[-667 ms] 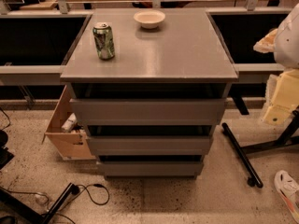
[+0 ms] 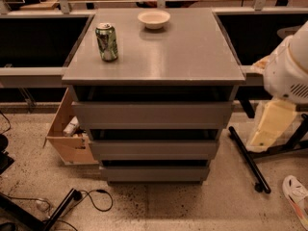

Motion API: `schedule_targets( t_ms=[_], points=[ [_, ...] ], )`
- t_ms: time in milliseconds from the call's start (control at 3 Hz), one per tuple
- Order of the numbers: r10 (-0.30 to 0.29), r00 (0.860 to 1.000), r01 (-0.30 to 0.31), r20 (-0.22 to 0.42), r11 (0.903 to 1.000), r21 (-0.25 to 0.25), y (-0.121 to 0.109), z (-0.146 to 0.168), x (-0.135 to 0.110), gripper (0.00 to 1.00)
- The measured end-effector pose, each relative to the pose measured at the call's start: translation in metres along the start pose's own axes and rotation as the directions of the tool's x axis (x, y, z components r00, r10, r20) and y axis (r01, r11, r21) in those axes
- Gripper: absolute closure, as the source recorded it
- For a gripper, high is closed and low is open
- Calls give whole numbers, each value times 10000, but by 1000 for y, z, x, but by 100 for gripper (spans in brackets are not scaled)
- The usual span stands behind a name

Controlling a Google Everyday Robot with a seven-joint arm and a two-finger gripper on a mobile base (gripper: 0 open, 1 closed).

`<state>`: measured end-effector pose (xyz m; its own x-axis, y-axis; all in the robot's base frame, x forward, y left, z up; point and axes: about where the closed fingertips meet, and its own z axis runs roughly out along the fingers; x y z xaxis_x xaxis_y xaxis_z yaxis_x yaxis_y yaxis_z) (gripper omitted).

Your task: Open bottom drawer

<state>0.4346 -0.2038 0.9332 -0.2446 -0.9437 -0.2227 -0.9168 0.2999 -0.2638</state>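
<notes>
Cabinet (image 2: 192,57) in grey, flat-topped, with three stacked drawer fronts, to the left of the gripper (image 2: 263,134). Speckled floor (image 2: 202,206) beneath the gripper and the cabinet. At the right edge, white arm housing (image 2: 288,66), level with the cabinet top; under it the cream gripper, angled down and leftward, hanging near the cabinet's right side but apart from it, about level with the upper two drawer fronts. The gripper is open.

Left of the gripper at about its height, the top drawer front (image 2: 151,114); left and a little lower, the middle drawer front (image 2: 154,149). Lowest of the three, the bottom drawer (image 2: 155,173), down and left of the gripper, close to the floor, looking the narrowest, closed, with a dark gap above its panel.

Far left of the gripper, against the cabinet's left side, a tan cardboard box (image 2: 67,146), open-topped. Just below the gripper, a black stand leg (image 2: 248,160) slanting across the floor. Below and right of the gripper, a white shoe (image 2: 296,194). Far down-left, black cables (image 2: 91,198) on the floor. Up and far left of the gripper, a green can (image 2: 107,42) upright on the cabinet top; further back, a white bowl (image 2: 154,19), apart from the can.
</notes>
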Motion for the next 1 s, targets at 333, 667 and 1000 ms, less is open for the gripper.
schedule_targets(
  t_ms=[333, 667, 1000],
  points=[
    [271, 9994, -265, -215, 9992, 300, 21, 55, 1, 0],
    [126, 9975, -95, -701, 9990, 439, 35, 130, 15, 0],
    [-531, 9942, 587, -933, 9966, 582, 32, 222, 13, 0]
  ],
)
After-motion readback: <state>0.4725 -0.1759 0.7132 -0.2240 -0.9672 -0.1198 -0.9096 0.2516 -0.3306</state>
